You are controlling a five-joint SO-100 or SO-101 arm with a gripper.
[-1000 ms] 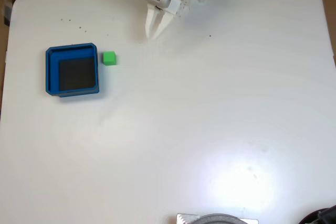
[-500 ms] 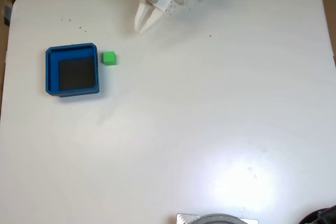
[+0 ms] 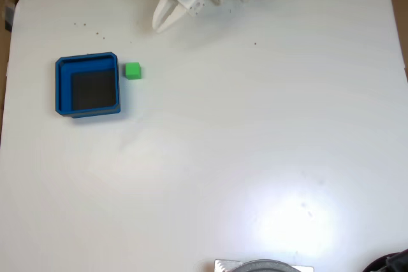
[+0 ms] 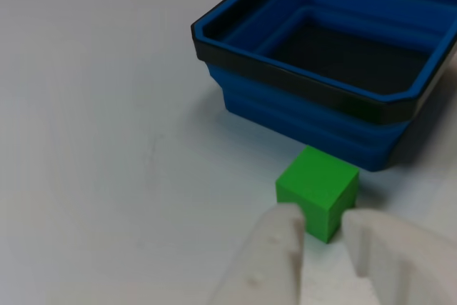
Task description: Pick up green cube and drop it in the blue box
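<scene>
You have the green cube (image 3: 132,71) flat on the white table (image 3: 255,144), just beside the blue box (image 3: 62,87) on its right in the fixed view, a thin strip of table between them. Your gripper (image 3: 159,24) hangs near the top edge, jaws parted, holding nothing (well apart from the cube). In the other view, 2 white fingertips (image 4: 280,228) frame the cube (image 4: 318,189).

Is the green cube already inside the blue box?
No, in the fixed view the green cube sits on the white table just right of the blue box, outside its wall.
</scene>
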